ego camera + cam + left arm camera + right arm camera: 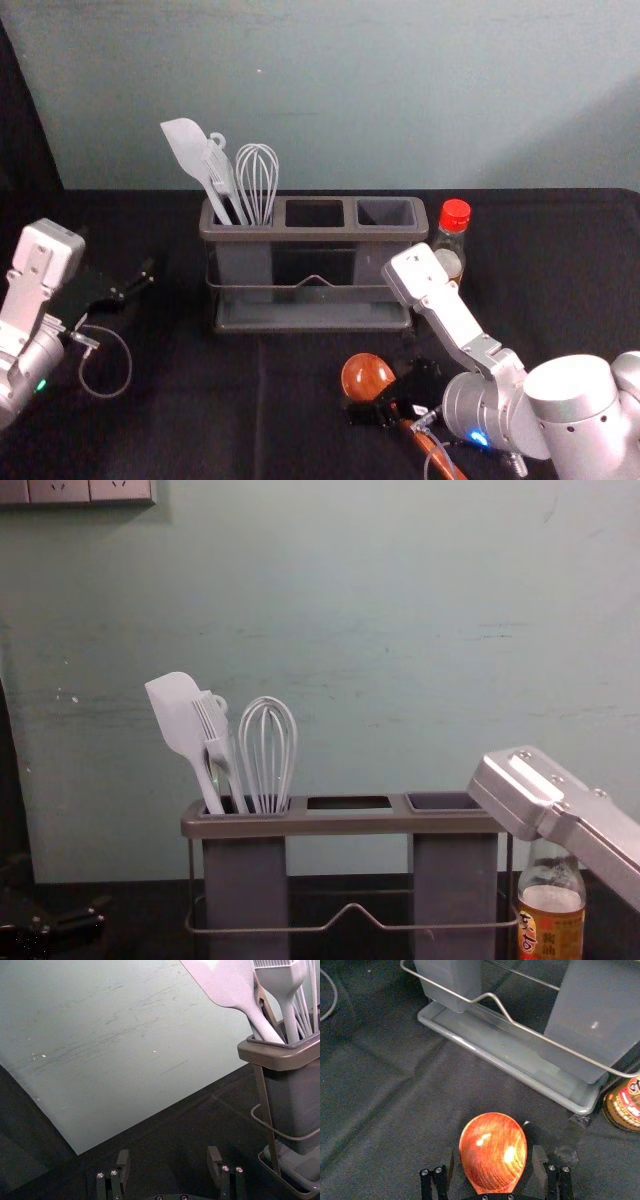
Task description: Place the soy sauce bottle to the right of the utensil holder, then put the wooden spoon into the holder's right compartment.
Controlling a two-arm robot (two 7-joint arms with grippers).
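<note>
has soy sauce bottle (451,246) at three o'clock of utensil holder (315,234); must slot wooden spoon (366,377), at five within spread right tool (492,1157), into right compartment (386,213); parks spread left tool (168,1155) at nine.

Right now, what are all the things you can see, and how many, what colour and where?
Utensil holder: one, grey-brown, middle
Spatula: one, white, holder's left compartment
Brush: one, white, same compartment
Looped utensil: one, pale, by the brush; kind unclear
Whisk: one, white, same compartment
Soy sauce bottle: one, red cap, right of holder
Wooden spoon: one, orange-brown, before holder
Cloth: one, black, underneath
Wall: one, grey-green, behind
Socket panel: one, pinkish-grey, on wall
Left gripper: one, black, open, left of holder
Right gripper: one, black, open around spoon
</note>
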